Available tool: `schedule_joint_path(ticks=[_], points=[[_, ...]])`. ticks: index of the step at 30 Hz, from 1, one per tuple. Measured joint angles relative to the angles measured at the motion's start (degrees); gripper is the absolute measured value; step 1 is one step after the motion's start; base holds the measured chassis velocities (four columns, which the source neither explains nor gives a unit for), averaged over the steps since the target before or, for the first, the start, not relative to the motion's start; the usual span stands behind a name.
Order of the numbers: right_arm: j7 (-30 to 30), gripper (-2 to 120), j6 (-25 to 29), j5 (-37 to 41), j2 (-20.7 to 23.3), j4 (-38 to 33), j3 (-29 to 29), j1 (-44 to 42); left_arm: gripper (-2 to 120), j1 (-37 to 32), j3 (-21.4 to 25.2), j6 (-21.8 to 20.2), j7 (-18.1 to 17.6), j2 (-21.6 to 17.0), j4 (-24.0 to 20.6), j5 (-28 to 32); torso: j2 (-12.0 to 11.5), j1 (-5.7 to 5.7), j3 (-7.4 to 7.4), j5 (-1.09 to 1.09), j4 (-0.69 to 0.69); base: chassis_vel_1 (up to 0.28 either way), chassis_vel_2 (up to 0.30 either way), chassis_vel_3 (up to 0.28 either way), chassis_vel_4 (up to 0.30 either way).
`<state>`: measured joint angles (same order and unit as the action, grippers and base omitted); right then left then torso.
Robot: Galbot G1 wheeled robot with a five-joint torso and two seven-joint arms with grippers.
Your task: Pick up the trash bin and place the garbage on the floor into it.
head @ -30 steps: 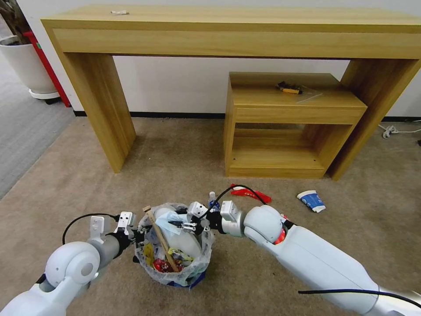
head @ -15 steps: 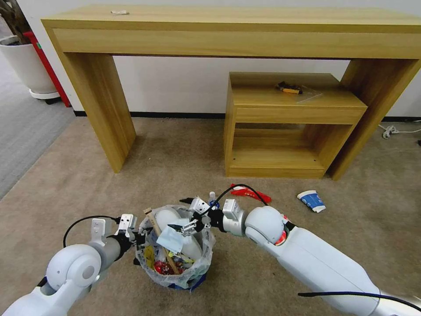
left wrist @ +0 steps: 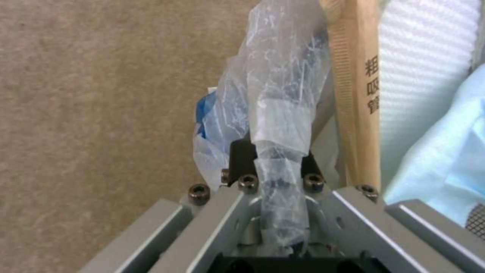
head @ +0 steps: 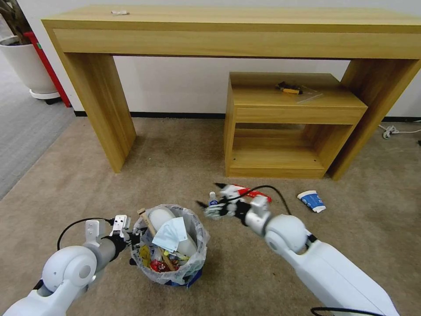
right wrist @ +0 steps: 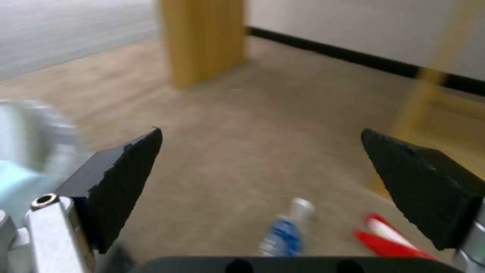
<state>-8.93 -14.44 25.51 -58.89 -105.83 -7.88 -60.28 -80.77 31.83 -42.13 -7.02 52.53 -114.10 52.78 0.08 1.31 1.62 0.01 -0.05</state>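
The trash bin [head: 193, 263], lined with a crinkly plastic bag, stands on the beige floor [head: 175, 166]. My left gripper [head: 130, 239] is shut on its left rim [left wrist: 283, 94]; its own point in the left wrist view is [left wrist: 275, 167]. Inside lie a white slipper [head: 158, 217], a paper-wrapped straw [head: 151, 228], a pale blue tissue [head: 171, 233] and coloured wrappers. My right gripper [head: 209, 195] hovers open and empty to the right of the bin, high above the floor, with a clear bottle [head: 213, 202] beyond it. Between its fingers [right wrist: 126, 178] I see the bottle [right wrist: 284, 235] and a red wrapper [right wrist: 389, 239]. A paper cup [head: 311, 200] lies farther right.
A long wooden desk [head: 219, 26] stands against the wall, with a low wooden shelf unit [head: 289, 123] under its right half. A big white plant pot [head: 26, 66] is at the far left on grey carpet. A white cable [head: 394, 130] lies at the right edge.
The right gripper opened over the bin, dropped the pale blue tissue in, then swung out to the right. The left arm and bin shifted slightly left.
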Motion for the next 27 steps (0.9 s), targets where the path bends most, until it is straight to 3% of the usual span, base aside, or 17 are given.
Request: schedule_joint_path(ticks=[2, 6, 15, 19, 27], points=[[-0.01, 100, 0.69, -0.85, -0.47, -0.09, -2.68, -2.20, 0, -0.05, 0.48, 0.00, 0.64, -0.04, 0.64, -0.61, 0.00, 0.00, 0.00, 0.00, 0.01, 0.000, 0.000, 0.000, 0.000], [-0.66, 100, 4.07, -4.57, -3.58, -0.61, -15.44, -13.35, 0, -0.62, 2.64, 0.00, 3.17, -1.04, 1.92, -1.77, 0.00, 0.00, 0.00, 0.01, -0.03, 0.000, 0.000, 0.000, 0.000], [-2.78, 100, 9.87, -7.45, -10.09, -1.57, -30.07, -24.61, 0, -0.68, 5.90, 0.00, 5.52, -0.79, 4.10, -2.36, 0.01, 0.00, 0.00, -0.01, 0.00, 0.000, 0.000, 0.000, 0.000], [-3.94, 100, 11.48, -6.92, -11.00, -2.33, -33.52, -27.09, 0, -0.90, 7.24, 0.00, 7.77, -0.73, 4.56, -3.47, 0.01, 0.00, 0.00, -0.01, 0.00, 0.000, 0.000, 0.000, 0.000], [-4.40, 100, 12.15, -6.47, -12.13, -2.74, -34.66, -27.23, 0, -1.02, 7.41, 0.00, 8.33, -0.61, 4.39, -3.97, 0.02, -0.01, -0.01, 0.00, 0.01, -0.015, 0.011, 0.015, -0.014]])
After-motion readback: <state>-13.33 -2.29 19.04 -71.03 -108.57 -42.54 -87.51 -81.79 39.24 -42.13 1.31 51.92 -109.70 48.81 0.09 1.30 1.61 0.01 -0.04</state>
